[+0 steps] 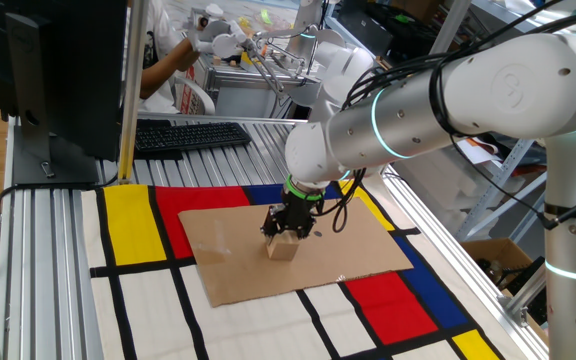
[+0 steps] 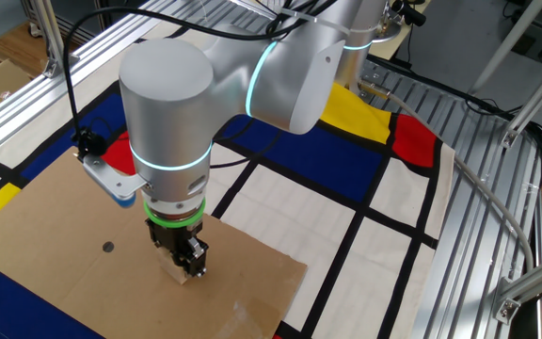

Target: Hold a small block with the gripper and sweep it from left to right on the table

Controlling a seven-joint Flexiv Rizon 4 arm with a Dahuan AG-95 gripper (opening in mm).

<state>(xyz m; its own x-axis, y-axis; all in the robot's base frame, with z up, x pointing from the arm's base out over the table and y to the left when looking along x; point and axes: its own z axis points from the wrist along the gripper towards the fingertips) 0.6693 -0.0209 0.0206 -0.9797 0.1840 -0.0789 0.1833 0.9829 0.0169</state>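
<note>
Thick white and silver arm point(image 2: 172, 122) overhead, black two-fingered gripper point(image 1: 288, 232) clenched on small tan wooden cube point(image 1: 282, 248). Mid brown cardboard sheet point(image 1: 358, 250), away from its edges. Probably light, rigid; best pinched across opposite flat faces.

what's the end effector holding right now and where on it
The end effector is shut on the block, pinching its upper part between the fingers; the block's bottom rests on the cardboard.
</note>
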